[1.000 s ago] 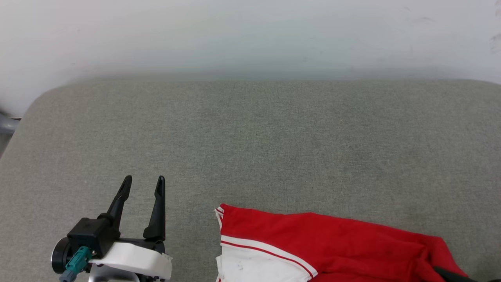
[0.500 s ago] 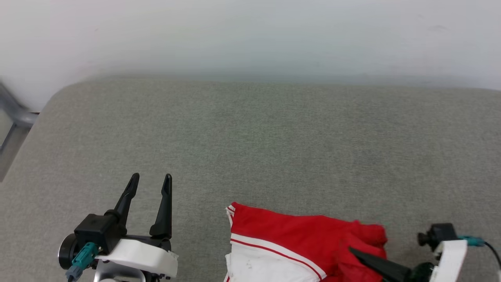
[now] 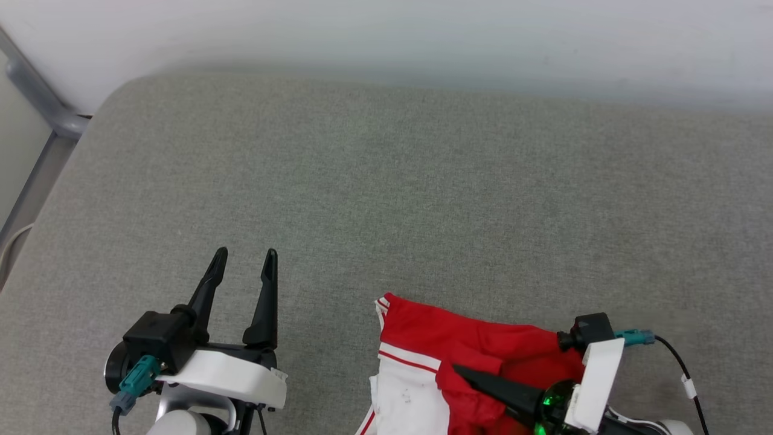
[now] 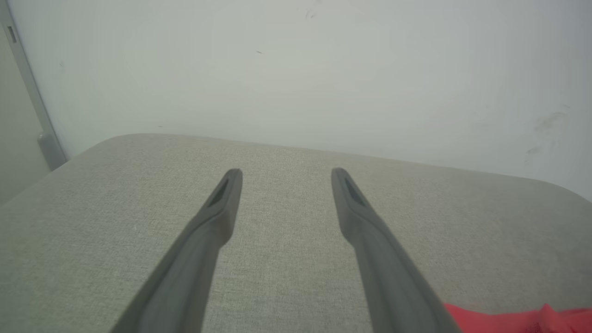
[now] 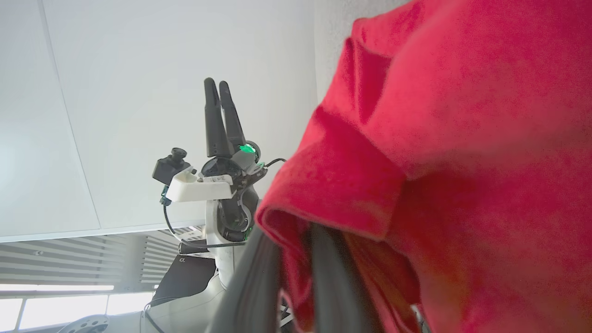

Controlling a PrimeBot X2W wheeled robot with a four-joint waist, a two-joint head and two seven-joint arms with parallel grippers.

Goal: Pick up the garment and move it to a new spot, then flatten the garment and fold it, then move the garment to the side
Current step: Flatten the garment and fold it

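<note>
The garment [image 3: 423, 332], red with a white sleeve and red-white striped trim, lies bunched at the near edge of the grey padded surface [image 3: 423, 199]. My right gripper [image 3: 468, 376] points left at the lower right. It is shut on a red fold pulled over the rest of the cloth. In the right wrist view red cloth [image 5: 462, 138] drapes over my dark fingers [image 5: 256, 282] and hides their tips. My left gripper [image 3: 244, 257] stands open to the left of the garment, apart from it and with nothing in it. The left wrist view has that gripper [image 4: 284, 175] above bare surface, with a red edge [image 4: 508, 319] at the bottom right.
A white wall [image 3: 386, 36] runs along the far side of the padded surface. At the upper left, past the surface's rounded corner, stands a grey metal frame [image 3: 36, 96]. The left arm [image 5: 217, 185] appears in the right wrist view.
The camera has shifted. My right gripper has come into view and carried the garment's right part leftward over the rest, so the cloth is more bunched. The left gripper stays open.
</note>
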